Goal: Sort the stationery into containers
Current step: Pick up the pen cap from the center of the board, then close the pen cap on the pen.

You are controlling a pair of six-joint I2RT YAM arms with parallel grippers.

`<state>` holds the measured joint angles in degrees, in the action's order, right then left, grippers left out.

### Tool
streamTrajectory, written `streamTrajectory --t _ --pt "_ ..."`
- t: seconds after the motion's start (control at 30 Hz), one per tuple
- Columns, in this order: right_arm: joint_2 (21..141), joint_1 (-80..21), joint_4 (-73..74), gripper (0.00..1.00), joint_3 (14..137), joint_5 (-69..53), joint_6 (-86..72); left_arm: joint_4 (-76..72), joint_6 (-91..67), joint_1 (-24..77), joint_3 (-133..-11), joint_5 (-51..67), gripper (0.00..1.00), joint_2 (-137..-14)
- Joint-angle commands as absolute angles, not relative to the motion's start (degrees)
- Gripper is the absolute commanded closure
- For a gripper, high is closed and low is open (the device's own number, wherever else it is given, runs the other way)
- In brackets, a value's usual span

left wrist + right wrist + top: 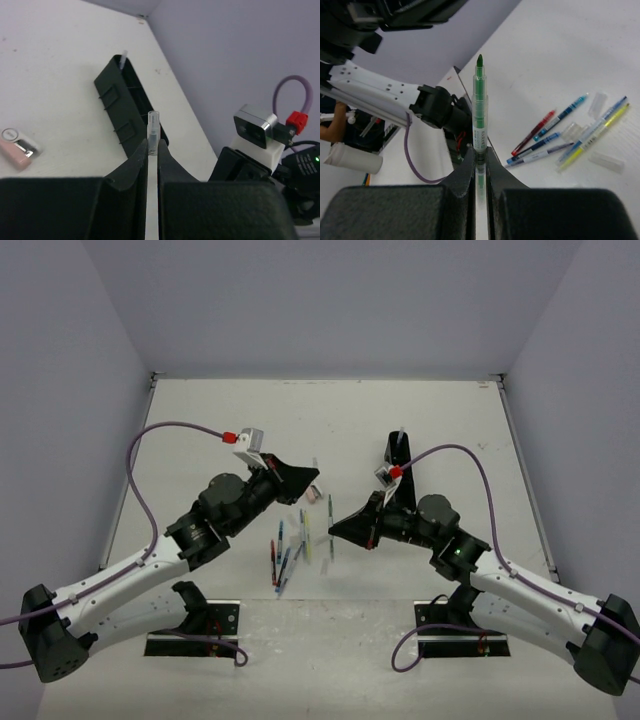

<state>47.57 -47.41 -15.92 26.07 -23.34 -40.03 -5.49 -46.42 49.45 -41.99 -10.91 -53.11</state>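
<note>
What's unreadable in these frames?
Left wrist view: long black plastic organiser tray, insides hidden by its own wall; too small from top.
Left wrist view: clear plastic tube, lower part hidden inside left gripper.
Right wrist view: green marker, lower end hidden inside right gripper.
Top view: loose pens, too small to count.

green pen (480, 120) label w/ tiny print, too small to read

White, lightly scuffed tabletop (420, 420) beneath and ahead of the left hand (311, 478) and the right hand (334, 526). Pale lilac walls (330, 300) beyond both hands and out to either side, meeting at the far corners. Well left of the right hand, past the tabletop's edge, a white cylinder (351, 158) on its side, kind unclear.
</note>
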Motion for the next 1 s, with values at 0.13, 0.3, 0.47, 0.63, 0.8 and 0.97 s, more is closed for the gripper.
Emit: streamTrajectory --t 0.13,0.3,0.47,0.63,0.8,0.97 --pt "49.69 -48.08 -23.48 1.00 32.39 -28.43 -38.66 -31.57 -41.43 49.06 -34.13 4.62 1.00 -48.99" --pt "50.27 -47.99 -23.73 1.00 32.43 -27.71 -38.58 -32.33 -41.40 49.07 -33.64 5.75 1.00 -48.01" --pt "49.33 -47.99 -21.84 1.00 33.00 -27.26 -37.90 -32.72 -41.82 49.04 -33.15 7.72 1.00 -47.55" --pt "47.83 -48.03 -20.54 1.00 33.13 -27.28 -37.45 -33.05 -42.19 49.09 -32.83 8.36 1.00 -47.81" --pt "46.37 -47.99 -19.09 1.00 33.35 -27.51 -36.84 -32.84 -42.10 49.04 -32.52 7.14 1.00 -48.29" --pt "46.64 -48.08 -18.29 1.00 33.68 -27.15 -36.54 -33.67 -42.58 49.10 -32.34 7.62 1.00 -49.08"
